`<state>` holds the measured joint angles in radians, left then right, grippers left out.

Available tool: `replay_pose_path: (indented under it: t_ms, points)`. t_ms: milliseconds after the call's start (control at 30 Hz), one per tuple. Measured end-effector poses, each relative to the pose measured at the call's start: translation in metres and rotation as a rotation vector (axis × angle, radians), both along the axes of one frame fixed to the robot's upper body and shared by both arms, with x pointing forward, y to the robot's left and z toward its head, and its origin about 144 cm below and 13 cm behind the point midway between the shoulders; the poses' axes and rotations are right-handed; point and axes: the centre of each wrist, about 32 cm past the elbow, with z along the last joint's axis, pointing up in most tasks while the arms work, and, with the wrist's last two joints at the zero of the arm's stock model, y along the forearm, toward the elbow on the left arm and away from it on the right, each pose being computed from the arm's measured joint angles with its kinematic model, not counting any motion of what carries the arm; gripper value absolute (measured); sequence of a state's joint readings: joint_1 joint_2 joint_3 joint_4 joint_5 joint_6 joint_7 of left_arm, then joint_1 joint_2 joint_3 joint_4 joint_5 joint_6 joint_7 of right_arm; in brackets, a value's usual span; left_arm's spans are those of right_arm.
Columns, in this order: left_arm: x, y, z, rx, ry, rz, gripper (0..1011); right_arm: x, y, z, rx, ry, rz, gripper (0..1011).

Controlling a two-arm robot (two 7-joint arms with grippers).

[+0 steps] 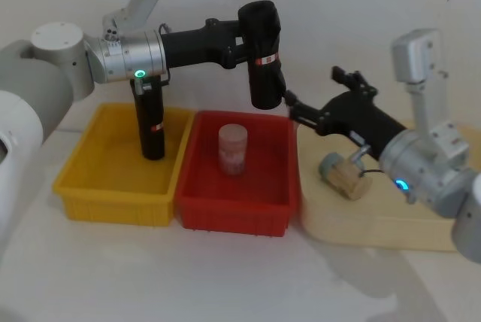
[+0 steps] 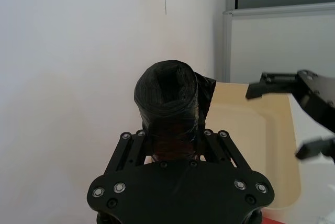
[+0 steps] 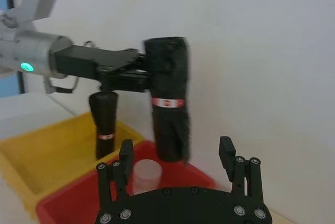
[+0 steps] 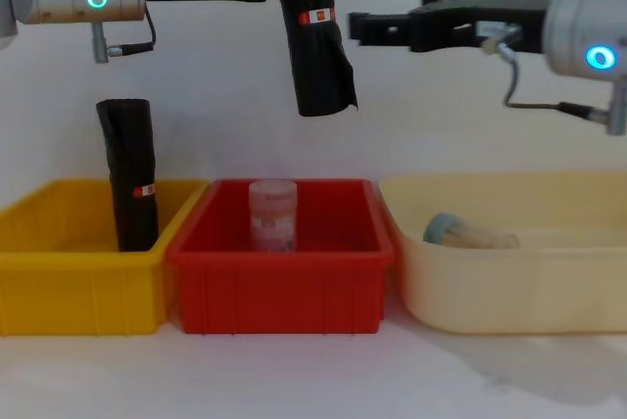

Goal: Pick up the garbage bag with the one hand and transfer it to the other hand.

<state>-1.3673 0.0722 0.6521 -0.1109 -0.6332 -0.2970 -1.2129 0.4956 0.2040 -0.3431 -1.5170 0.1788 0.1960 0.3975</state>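
Our left gripper (image 1: 248,50) clasps the garbage bag (image 1: 264,81) aloft, so pickup is done; our right gripper (image 3: 176,152), spread open beside it, must take it.

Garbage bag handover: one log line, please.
left gripper: shut on black plastic garbage bag roll | right gripper: open beside it | stage: pre-handover
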Motion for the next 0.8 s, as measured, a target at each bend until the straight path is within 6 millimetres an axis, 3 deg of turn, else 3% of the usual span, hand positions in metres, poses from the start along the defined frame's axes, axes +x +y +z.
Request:
replay_pose_path:
  t_ms: [300,800]
  points:
    - [0.000,0.000,0.000,0.000,0.000,-0.001,400,0.003,0.033,0.000,-0.047,0.002,0.017,1000]
    - [0.000,0.000,0.000,0.000,0.000,0.000,400,0.019,0.065,0.002,-0.085,0.028,-0.080,1000]
